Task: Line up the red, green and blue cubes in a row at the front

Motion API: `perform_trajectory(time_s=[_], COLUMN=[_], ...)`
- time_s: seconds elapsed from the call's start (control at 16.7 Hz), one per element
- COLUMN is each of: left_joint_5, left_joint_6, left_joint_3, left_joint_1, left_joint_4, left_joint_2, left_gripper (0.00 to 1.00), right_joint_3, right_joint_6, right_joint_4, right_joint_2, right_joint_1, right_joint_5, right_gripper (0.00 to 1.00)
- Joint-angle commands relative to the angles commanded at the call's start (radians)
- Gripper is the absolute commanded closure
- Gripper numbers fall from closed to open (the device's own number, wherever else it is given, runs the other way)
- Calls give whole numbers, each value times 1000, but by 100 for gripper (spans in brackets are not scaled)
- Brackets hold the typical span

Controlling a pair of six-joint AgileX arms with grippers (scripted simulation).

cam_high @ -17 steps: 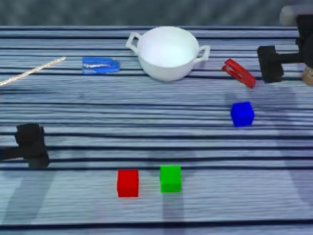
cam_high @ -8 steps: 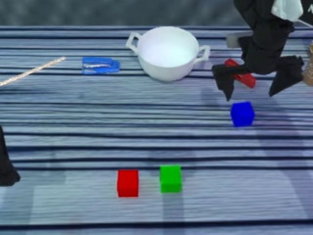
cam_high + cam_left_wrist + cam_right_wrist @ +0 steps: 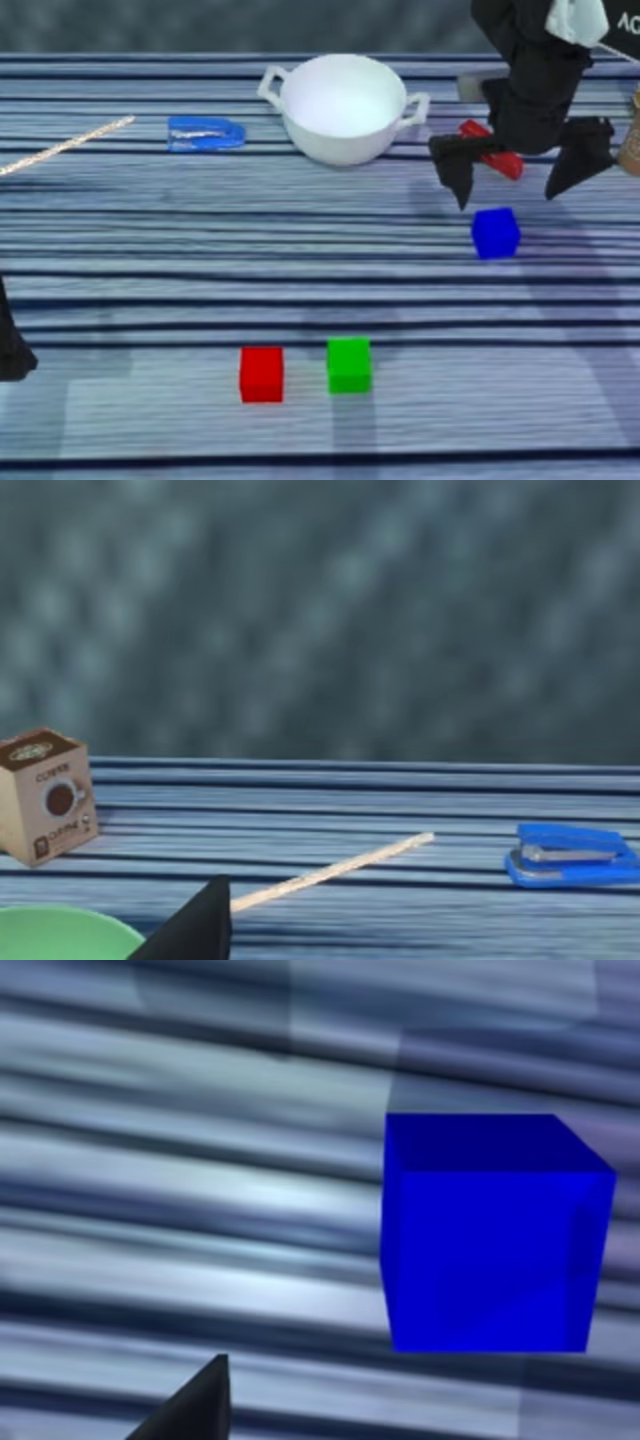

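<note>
A striped blue-grey desk (image 3: 150, 250) fills the top view, with a dark mottled wall behind it. Nearest the front edge, the red cube (image 3: 261, 374) and the green cube (image 3: 349, 364) sit side by side, close but not touching, the red one to the left. Both are square to the desk edge, and being cubes they have no long axis. At the far left edge, level with them, a sliver of the left hand (image 3: 12, 345) shows; I cannot tell whether its fingers are apart or together.

Farther back and to the right, the blue cube (image 3: 496, 233) stands alone on the desk, turned slightly off square, well apart from the other two. The right wrist view shows it flat on the stripes with nothing touching it.

Just behind and above it hangs the right hand (image 3: 515, 180), fingers spread wide apart and pointing down toward the front, gripping nothing. A red stapler (image 3: 490, 148) lies partly behind it, its long axis slanting from back-left to front-right.

At the back centre stands a white bowl (image 3: 345, 105) with two handles. Left of it lies a blue stapler (image 3: 205, 133), long axis left to right, and farther left a thin pale stick (image 3: 65, 146) runs diagonally.
</note>
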Motion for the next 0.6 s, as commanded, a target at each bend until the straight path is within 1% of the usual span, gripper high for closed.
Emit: perform_trajectory(time_s=[0.12,0.42,0.6], left_joint_5=[0,0,0], left_joint_6=[0,0,0], left_joint_3=[0,0,0], left_joint_1=[0,0,0], left_joint_4=[0,0,0], left_joint_2=[0,0,0], left_gripper=[0,0,0], right_joint_3=[-29,-147,-169], right_joint_6=[-1,2,3], right_joint_4=[37,225,253], right_joint_2=[12,71,85], right_joint_1=[2,5,6], right_joint_5=[0,1,1], right_gripper=[0,0,0])
